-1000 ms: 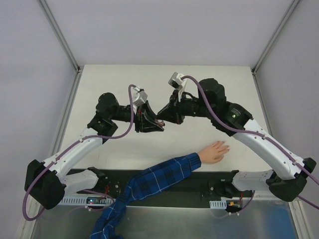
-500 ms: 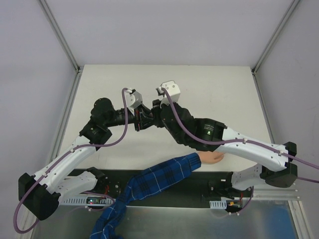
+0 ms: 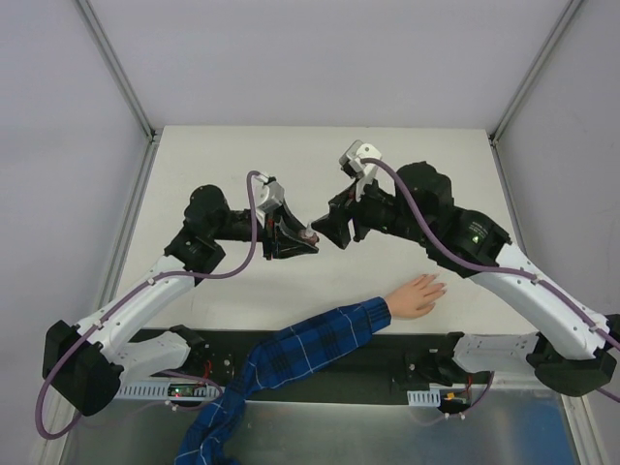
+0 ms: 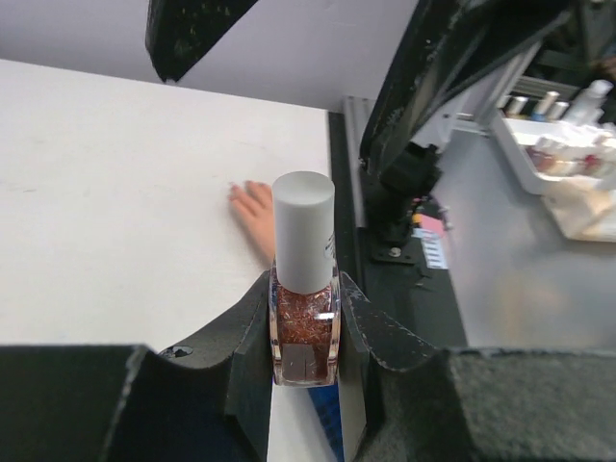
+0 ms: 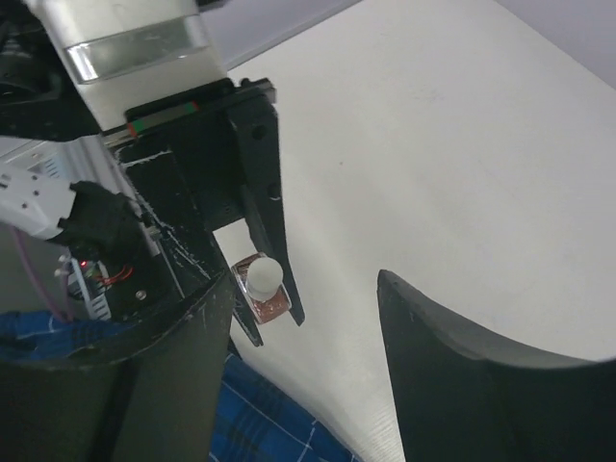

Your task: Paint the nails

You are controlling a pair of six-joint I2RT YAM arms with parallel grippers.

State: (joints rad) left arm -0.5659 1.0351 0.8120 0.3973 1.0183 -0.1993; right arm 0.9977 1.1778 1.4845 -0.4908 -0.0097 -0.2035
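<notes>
My left gripper (image 3: pixel 302 238) is shut on a small square bottle (image 4: pixel 304 322) of reddish glitter polish with a pale grey cap (image 4: pixel 303 229), held upright above the table. My right gripper (image 3: pixel 325 227) faces it from the right, open, with the bottle (image 5: pixel 261 289) just beyond its left finger (image 5: pixel 144 385) and nothing between the jaws. A pale peach hand (image 3: pixel 418 295) lies flat at the table's near edge, on an arm in a blue plaid sleeve (image 3: pixel 310 345). The nails at its fingertips (image 4: pixel 237 191) are too small to make out.
A black base strip (image 3: pixel 320 373) runs along the near edge under the sleeve. Metal frame posts (image 3: pixel 116 68) rise at the back corners. Off the table's near edge, a bench holds white trays of small bottles (image 4: pixel 568 159).
My right gripper was shut at the bottle's cap; it has opened and drawn back slightly to the right. The left gripper still holds the bottle in about the same place.
</notes>
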